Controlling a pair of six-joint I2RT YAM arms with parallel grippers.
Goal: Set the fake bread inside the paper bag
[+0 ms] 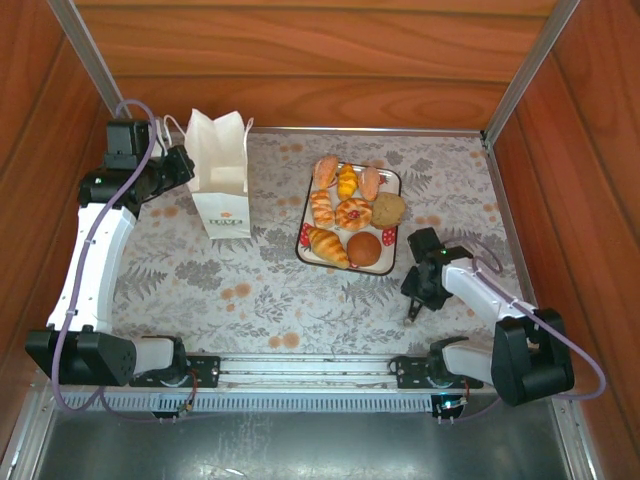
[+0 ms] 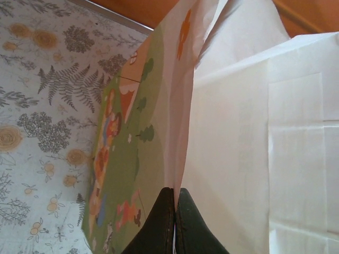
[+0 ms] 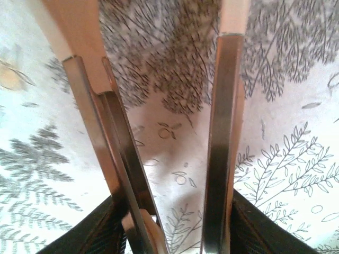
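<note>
The left tool [image 2: 174, 194] is clamped on the wall of the thin, crease-prone paper bag [image 1: 222, 175]. The fake bread [image 1: 350, 212], probably light and rigid, lies on the tray [image 1: 303, 238]; grip pieces across their width. The right tool [image 1: 414, 306] has its fingers apart above the worktop [image 1: 250, 290].

top camera looks down over the table [image 1: 200, 290]; wrist cameras sit close, apparently sharing its surface.
</note>
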